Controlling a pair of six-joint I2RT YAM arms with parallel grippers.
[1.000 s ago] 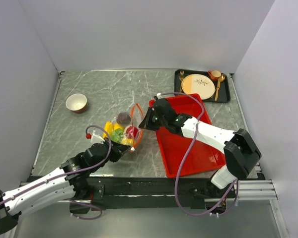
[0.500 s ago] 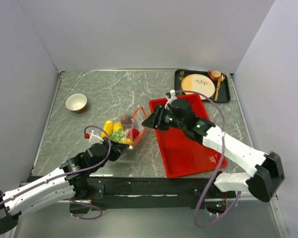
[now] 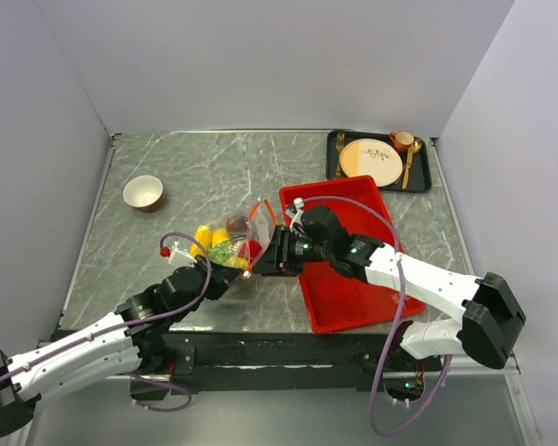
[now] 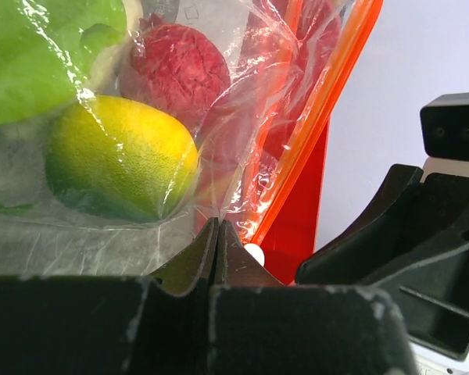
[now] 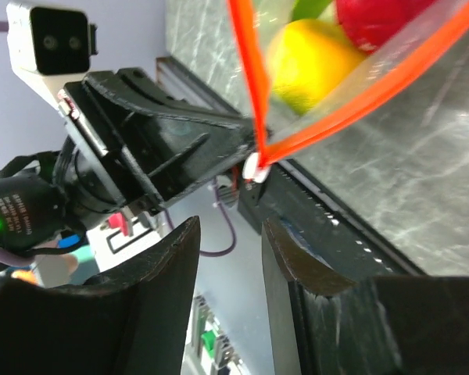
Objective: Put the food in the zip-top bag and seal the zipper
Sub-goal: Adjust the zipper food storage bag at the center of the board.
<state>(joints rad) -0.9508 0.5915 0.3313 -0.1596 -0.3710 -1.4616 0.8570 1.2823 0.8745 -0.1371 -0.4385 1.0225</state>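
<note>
Left pincer (image 4: 217, 234) is squeezed fully together on the clear film at the near corner of the zip-top bag (image 3: 231, 243), so it's got the plastic pinched. Right behind that film sits the food: a yellow-green fruit (image 4: 121, 156), a bumpy red fruit (image 4: 176, 66) above it and a green piece (image 4: 39, 55) up in the corner. From above you can also spot a round dark reddish-brown fruit (image 3: 234, 223) at the far side of the bag.

Right pincer (image 5: 230, 226) has its jaws apart with nothing between them, and it's still moving just beside the left one at that same near corner. The little white slider (image 5: 255, 166) sits just past the gap between its fingers; can't tell if anything's touching it. From the slider the zipper (image 5: 246, 78) splits into two orange-red strips in a V, so the bag's mouth is open.

The bag lies on the grey marbled tabletop (image 3: 195, 167), just left of a red tray (image 3: 353, 302) that the right arm reaches across. A white bowl (image 3: 142, 192) sits off to the far left, and a cream plate (image 3: 370, 161) with gold cutlery on a black tray is at the far right corner.
</note>
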